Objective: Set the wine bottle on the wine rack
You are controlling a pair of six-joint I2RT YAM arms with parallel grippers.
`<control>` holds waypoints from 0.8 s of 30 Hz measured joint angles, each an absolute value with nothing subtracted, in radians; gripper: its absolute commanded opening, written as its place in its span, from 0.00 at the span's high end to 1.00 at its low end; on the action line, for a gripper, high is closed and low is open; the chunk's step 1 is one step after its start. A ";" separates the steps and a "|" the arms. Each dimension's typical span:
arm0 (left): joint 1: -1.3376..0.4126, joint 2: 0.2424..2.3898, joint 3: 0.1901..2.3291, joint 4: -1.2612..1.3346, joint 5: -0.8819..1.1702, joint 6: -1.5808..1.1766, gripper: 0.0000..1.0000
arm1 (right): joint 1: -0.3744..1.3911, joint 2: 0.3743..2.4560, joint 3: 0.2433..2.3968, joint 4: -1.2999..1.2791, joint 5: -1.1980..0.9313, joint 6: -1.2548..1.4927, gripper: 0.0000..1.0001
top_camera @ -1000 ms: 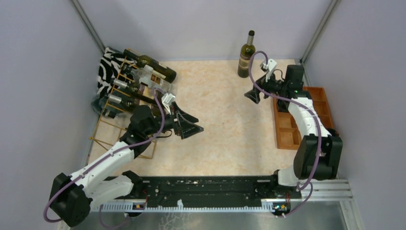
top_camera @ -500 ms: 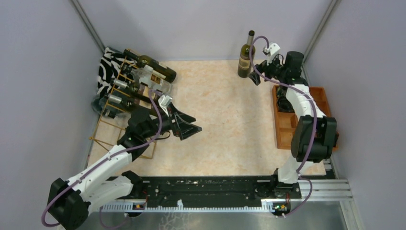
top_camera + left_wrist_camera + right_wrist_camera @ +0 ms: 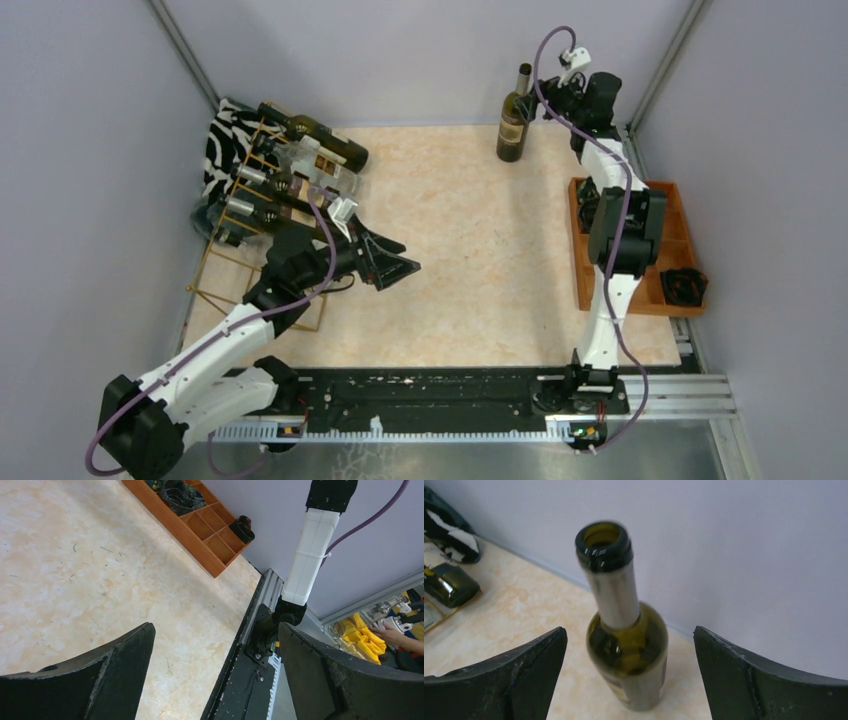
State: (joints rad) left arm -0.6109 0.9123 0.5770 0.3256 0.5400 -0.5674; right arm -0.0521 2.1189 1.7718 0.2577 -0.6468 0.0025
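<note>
Found the wine bottle (image 3: 515,125) upright on the table (image 3: 460,270) at its far edge, close to the back wall, mouth open, well apart from the wine rack (image 3: 235,255). Noted that rack at the far left, holding several bottles (image 3: 325,145) laid on the slant, with a zebra-patterned cloth (image 3: 225,140) behind it. Recorded an orange-brown wooden tray (image 3: 600,275) along the right side, with dark objects (image 3: 683,285) in two of its compartments; could not identify them. Observed the right gripper (image 3: 629,632) at neck height on the bottle, jaws spread wide to either side of neck and shoulder, clear of the glass. Logged the right arm as stretched upward and away toward the back wall. Found the left gripper (image 3: 392,262) well above the table, near the rack's right side, jaws wide apart over bare tabletop. Logged the left arm as angled from its base toward the rack.
</note>
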 measured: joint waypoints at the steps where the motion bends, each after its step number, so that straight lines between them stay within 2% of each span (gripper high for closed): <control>1: -0.611 0.914 0.577 0.324 0.536 -0.567 0.01 | -0.049 2.149 1.817 0.267 -0.639 0.013 0.07; 7: -0.611 0.944 0.599 0.313 0.522 -0.560 0.01 | -0.030 2.274 2.011 0.297 -0.625 0.051 0.17; 10: -0.611 0.948 0.616 0.314 0.516 -0.548 0.01 | -0.018 2.298 2.045 0.299 -0.624 0.051 0.27; 12: -0.611 0.948 0.627 0.314 0.514 -0.540 0.01 | -0.014 2.307 2.058 0.299 -0.624 0.044 0.38; 15: -0.611 0.948 0.641 0.313 0.510 -0.522 0.01 | 0.000 2.322 2.077 0.299 -0.623 0.024 0.69; 16: -0.611 0.946 0.643 0.313 0.507 -0.519 0.01 | 0.005 2.325 2.078 0.298 -0.625 0.025 0.75; 20: -0.611 0.929 0.643 0.306 0.490 -0.504 0.01 | 0.017 2.328 2.078 0.296 -0.642 -0.009 0.91; 24: -0.611 0.877 0.624 0.323 0.455 -0.504 0.01 | 0.020 2.320 2.063 0.304 -0.674 -0.020 0.99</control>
